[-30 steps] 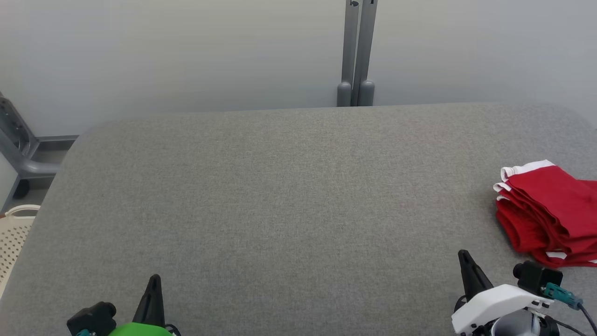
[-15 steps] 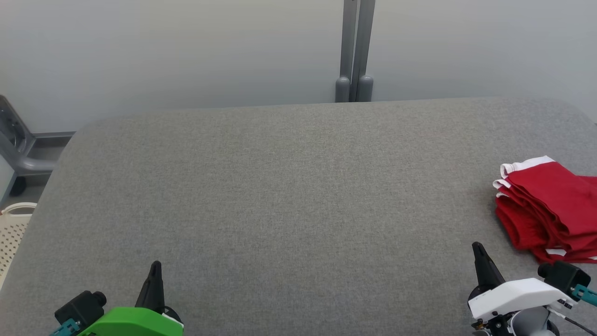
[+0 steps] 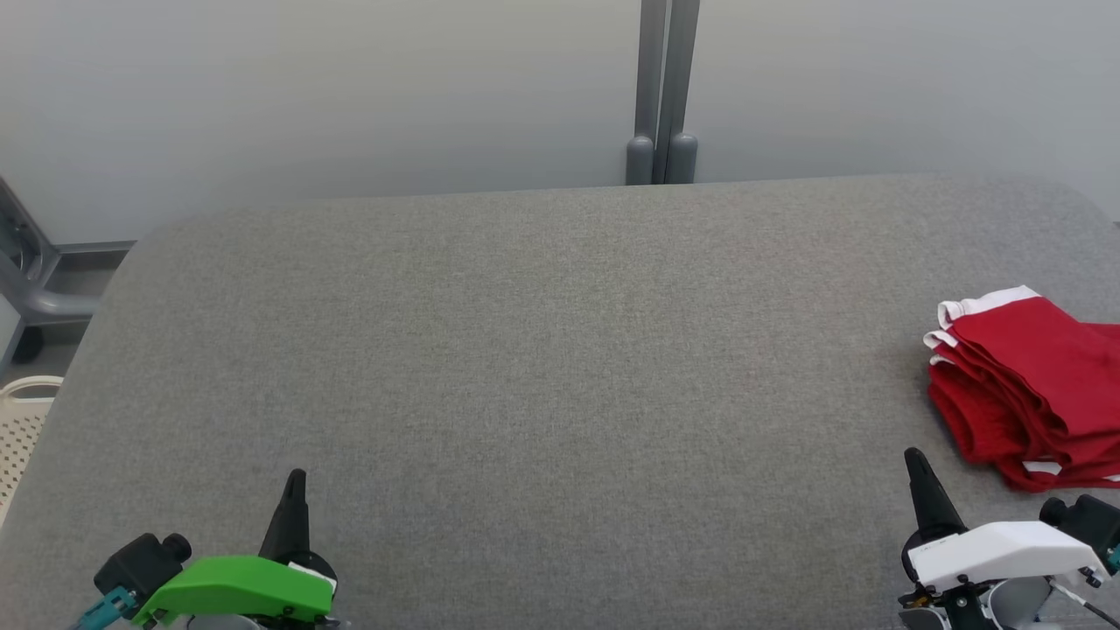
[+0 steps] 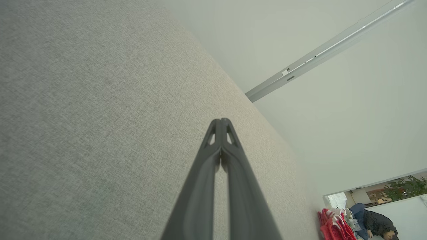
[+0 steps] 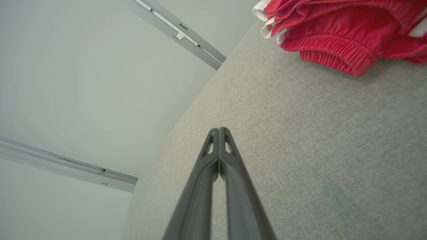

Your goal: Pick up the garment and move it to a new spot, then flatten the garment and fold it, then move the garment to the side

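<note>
The garment (image 3: 1032, 385) is red with white trim and lies folded in a stack at the right edge of the grey table (image 3: 542, 350). In the right wrist view the garment (image 5: 337, 30) fills the upper right, its elastic waistband facing me. My right gripper (image 3: 915, 457) is shut and empty, low at the front right, a short way in front of the garment. My left gripper (image 3: 296, 477) is shut and empty at the front left. Both pairs of fingertips meet in the wrist views: left gripper (image 4: 221, 120), right gripper (image 5: 219, 130).
A grey post (image 3: 662, 87) stands behind the table's far edge against the pale wall. A cream perforated basket (image 3: 19, 429) sits off the left edge. A metal frame (image 3: 31, 280) is at the far left. In the left wrist view a person (image 4: 375, 223) is far off.
The camera has tilted, so the table sits higher in the picture. Both grippers have come up slightly into view and stay shut. The garment has not moved on the table.
</note>
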Controlling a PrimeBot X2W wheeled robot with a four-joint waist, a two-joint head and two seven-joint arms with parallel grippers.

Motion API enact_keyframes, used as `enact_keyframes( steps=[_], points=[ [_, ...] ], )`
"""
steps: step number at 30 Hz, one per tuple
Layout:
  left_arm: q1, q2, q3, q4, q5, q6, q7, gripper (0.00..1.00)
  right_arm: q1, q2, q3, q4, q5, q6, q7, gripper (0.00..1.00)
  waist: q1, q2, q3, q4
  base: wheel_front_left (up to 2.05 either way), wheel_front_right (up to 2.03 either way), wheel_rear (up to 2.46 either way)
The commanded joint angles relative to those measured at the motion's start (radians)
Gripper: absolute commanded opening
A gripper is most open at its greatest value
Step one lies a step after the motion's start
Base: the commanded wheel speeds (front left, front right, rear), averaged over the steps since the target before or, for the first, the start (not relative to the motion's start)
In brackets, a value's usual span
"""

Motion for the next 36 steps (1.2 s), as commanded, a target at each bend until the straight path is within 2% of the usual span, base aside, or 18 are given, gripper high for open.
enact_keyframes(
  steps=[1,36],
  points=[
    [-0.03,0.002,0.009,-0.011,-0.028,-0.008,0.007,0.0,-0.004,-0.005,-0.01,-0.021,0.037,0.0,0.006,0.0,0.0,0.0,0.002,-0.001,0.0,0.0,0.0],
    [-0.084,-0.034,0.056,-0.018,-0.321,-0.053,0.09,0.0,0.017,-0.008,-0.076,-0.097,0.385,0.0,0.077,0.0,0.0,0.0,0.031,-0.012,0.0,0.0,0.0]
  ],
)
